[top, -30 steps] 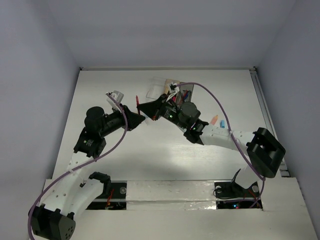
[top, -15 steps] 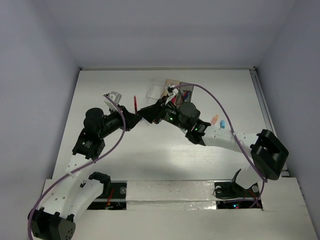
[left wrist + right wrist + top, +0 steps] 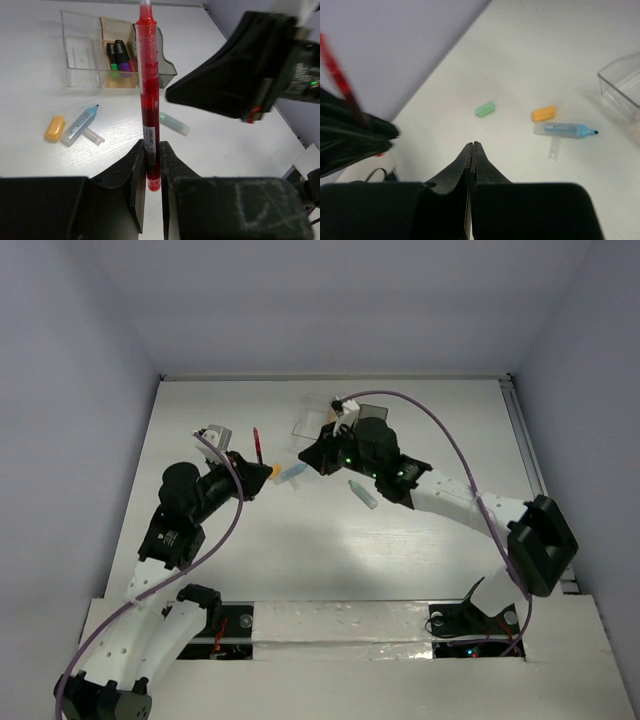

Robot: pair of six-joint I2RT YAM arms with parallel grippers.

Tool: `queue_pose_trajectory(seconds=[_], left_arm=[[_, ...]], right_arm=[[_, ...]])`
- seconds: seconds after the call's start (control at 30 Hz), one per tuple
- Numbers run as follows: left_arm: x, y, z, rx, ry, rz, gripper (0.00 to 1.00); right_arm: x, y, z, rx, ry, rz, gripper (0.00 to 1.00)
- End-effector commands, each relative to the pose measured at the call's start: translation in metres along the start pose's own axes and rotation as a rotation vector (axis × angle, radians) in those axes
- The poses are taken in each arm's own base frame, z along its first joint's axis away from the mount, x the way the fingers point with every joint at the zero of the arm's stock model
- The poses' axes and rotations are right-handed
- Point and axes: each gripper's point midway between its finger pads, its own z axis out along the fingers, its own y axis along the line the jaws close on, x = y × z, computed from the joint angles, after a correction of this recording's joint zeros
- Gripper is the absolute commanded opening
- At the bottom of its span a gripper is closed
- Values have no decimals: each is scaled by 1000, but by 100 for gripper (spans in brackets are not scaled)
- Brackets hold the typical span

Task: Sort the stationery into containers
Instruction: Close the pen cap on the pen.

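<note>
**A:** Progress on the sort, pls?

**B:** Early, I'd say. Tan box [image 3: 105, 35] has 2 in it: green marker [image 3: 113, 56] & purple marker [image 3: 122, 52]. Clear box [image 3: 80, 50] looks bare in the left wrist view. Dark grey box [image 3: 167, 67]: can't tell what's inside.

**A:** What's left to do?

**B:** Loose on the worktop [image 3: 300, 550]: orange piece [image 3: 276, 471] & light-blue marker [image 3: 292, 473] side by side btw the 2 arms. Clear piece [image 3: 93, 136] is touching the marker. Pale-green piece [image 3: 362, 493] lies apart from those. Small green bit [image 3: 484, 109] shows in the right wrist view, beyond the orange one. All need a box, plus the pen.

**A:** Pen?

**B:** Red pen [image 3: 148, 95] is clamped in the left pincer [image 3: 152, 165] near its lower end. It's upright, long end at 12 o'clock, clear of the worktop.

**A:** Boxes vs that pincer?

**B:** Top view: the row of 3 sits at approx 2 o'clock of it, near but not under the pen. Orange piece is just beside it at 3 o'clock.

**A:** Other side?

**B:** Right pincer [image 3: 471, 150] is closed, fingers meeting, nothing btw them. In the top view it's btw the pen & the boxes. Boxes are at 1 o'clock of it, light-blue marker just beside at 7, pale-green piece at 4.

**A:** Next?

**B:** Prob. the right pincer to the light-blue marker. My guess: right arm is partly in the way of the pen.
</note>
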Motion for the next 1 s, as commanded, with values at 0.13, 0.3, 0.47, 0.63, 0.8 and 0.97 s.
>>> queue_pose_trajectory(seconds=[0.13, 0.3, 0.47, 0.63, 0.8, 0.97], left_arm=[[-29, 0, -13, -47, -97, 48, 0], [-30, 2, -14, -59, -98, 53, 0], [-29, 2, -15, -59, -98, 53, 0], [-29, -1, -14, -50, -94, 54, 0], [-29, 0, -13, -51, -92, 54, 0], [-28, -2, -13, -43, -87, 55, 0]], right_arm=[[65, -55, 30, 188, 286, -63, 8], [88, -78, 51, 243, 370, -81, 35], [125, -113, 69, 331, 506, -125, 40], [126, -130, 88, 392, 529, -163, 44], [142, -143, 97, 413, 577, -165, 44], [148, -146, 106, 451, 597, -210, 45]])
